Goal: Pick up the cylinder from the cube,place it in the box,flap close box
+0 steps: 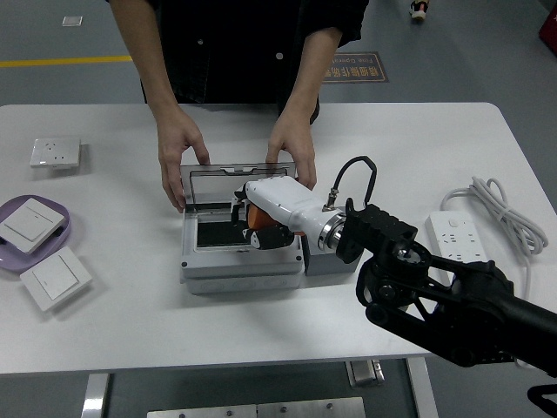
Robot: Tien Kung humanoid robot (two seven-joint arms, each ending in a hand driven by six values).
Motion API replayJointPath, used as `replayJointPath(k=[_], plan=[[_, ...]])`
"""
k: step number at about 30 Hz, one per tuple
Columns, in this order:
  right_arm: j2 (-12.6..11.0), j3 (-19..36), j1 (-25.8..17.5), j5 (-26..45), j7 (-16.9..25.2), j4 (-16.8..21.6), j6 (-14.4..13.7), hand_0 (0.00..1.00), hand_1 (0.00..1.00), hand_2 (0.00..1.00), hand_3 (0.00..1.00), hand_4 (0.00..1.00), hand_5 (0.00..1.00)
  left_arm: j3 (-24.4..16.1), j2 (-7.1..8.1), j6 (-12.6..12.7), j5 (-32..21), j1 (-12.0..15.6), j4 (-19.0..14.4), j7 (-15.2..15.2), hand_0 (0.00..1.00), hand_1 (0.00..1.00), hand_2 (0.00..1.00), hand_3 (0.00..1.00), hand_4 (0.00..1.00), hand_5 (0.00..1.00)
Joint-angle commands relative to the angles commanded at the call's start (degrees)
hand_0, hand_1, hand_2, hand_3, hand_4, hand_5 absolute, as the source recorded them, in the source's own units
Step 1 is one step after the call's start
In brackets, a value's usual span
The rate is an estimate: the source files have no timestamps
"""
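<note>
- The right hand (261, 218) is reached in from the lower right, forearm lying low across the cube (329, 258) and over the right rim of the box (244, 261).
- Its fingers (246, 235) are curled around the orange cylinder (258, 216), which is gripped inside the box's dark opening, at its right end.
- Whether the cylinder touches the box floor cannot be told.
- The clear lid (231, 185) is stood open at the far side of the box; a person's two hands are set on it, one (181, 155) at the left corner, the other (293, 152) at the right corner, just behind the robot hand.
- The left part of the box opening is seen free.
- Open table (130, 322) is seen in front of the box up to the near edge.
- To the left, well apart, a purple tray (70, 228) with a switch plate (28, 222), a second plate (55, 278) and a socket (56, 152) are noted.
- A power strip (454, 235) with coiled cable (509, 218) lies to the right.
</note>
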Motion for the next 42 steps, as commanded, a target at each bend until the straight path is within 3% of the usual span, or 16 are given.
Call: replayJointPath(k=[2,3,8,9,14,15,20,21,26,27,32,33,38,39,42], plan=[[0.27,-1.39,0.84,1.19,0.96,-0.89,-0.93,0.046,0.219,0.289,0.255,0.002,0.002,0.04,-0.04,0.04,-0.08,0.06,0.03,0.0,0.611,0.623,0.625,0.642,0.707,0.253],[0.44,-2.02,1.24,1.65,1.43,-1.27,-1.42,0.482,0.509,0.503,0.482,0.175,0.002,0.05,-0.06,0.05,-0.1,0.08,0.05,-0.01,0.611,0.623,0.625,0.642,0.707,0.253],[0.95,-3.02,1.96,3.04,3.53,-2.3,-4.05,0.482,0.509,0.503,0.482,0.175,0.002,-0.27,-0.34,0.05,0.17,-0.04,0.04,0.01,0.611,0.623,0.625,0.642,0.707,0.253],[0.99,-3.09,1.99,3.37,3.9,-2.43,-4.45,0.712,0.659,0.634,0.672,0.398,0.07,-0.32,-0.4,0.05,0.22,-0.06,0.04,0.02,0.611,0.623,0.625,0.641,0.707,0.253],[1.2,-3.39,2.12,4.28,5.1,-3.42,-5.26,0.712,0.659,0.634,0.672,0.398,0.07,-0.5,-0.5,0.06,0.41,-0.09,0.0,0.06,0.611,0.623,0.625,0.641,0.707,0.253],[1.24,-3.46,2.12,4.35,5.18,-3.67,-5.2,0.795,0.676,0.649,0.69,0.364,0.22,-0.55,-0.48,0.06,0.48,-0.09,-0.01,0.06,0.611,0.623,0.625,0.641,0.707,0.253],[1.33,-3.93,2.02,4.34,4.96,-4.51,-4.23,0.795,0.676,0.649,0.69,0.364,0.22,-0.84,-0.31,0.05,0.76,-0.17,-0.02,0.04,0.611,0.623,0.625,0.641,0.707,0.253],[1.34,-3.98,1.99,4.29,4.87,-4.63,-4.06,0.852,0.718,0.676,0.701,0.581,0.327,-0.93,-0.3,0.04,0.87,-0.18,-0.05,0.04,0.611,0.623,0.625,0.641,0.707,0.252],[1.34,-4.0,1.79,3.93,4.83,-4.77,-3.53,0.852,0.718,0.676,0.701,0.581,0.327,-1.21,-0.32,0.02,1.23,-0.2,-0.14,0.08,0.611,0.623,0.625,0.641,0.707,0.252],[1.33,-3.94,1.74,3.83,4.81,-4.74,-3.31,0.882,0.743,0.741,0.782,0.641,0.304,-1.26,-0.33,0.02,1.27,-0.21,-0.15,0.08,0.611,0.624,0.625,0.641,0.707,0.253],[1.26,-3.69,1.52,3.87,5.06,-4.71,-2.69,0.882,0.743,0.741,0.782,0.641,0.304,-2.0,-0.34,0.02,2.1,-0.27,-0.31,0.14,0.611,0.624,0.625,0.641,0.707,0.253],[1.25,-3.66,1.49,3.95,5.14,-4.72,-2.62,0.895,0.749,0.754,0.825,0.734,0.281,-2.2,-0.34,0.01,2.32,-0.28,-0.35,0.16,0.611,0.623,0.625,0.641,0.706,0.252],[1.07,-3.15,0.82,6.29,5.96,-4.29,-3.4,0.895,0.749,0.754,0.825,0.734,0.281,-3.14,-0.41,0.01,3.33,-0.29,-0.57,0.2,0.611,0.623,0.625,0.641,0.706,0.252],[0.9,-2.83,0.39,7.78,6.54,-3.84,-4.11,0.896,0.752,0.755,0.838,0.905,0.348,-3.42,-0.45,0.0,3.63,-0.28,-0.64,0.21,0.611,0.624,0.624,0.64,0.702,0.25],[-0.02,-1.59,-1.09,12.77,9.07,-1.56,-6.22,0.896,0.752,0.755,0.838,0.905,0.348,-4.26,-0.59,-0.04,4.48,-0.21,-0.87,0.26,0.611,0.624,0.624,0.64,0.702,0.25]])
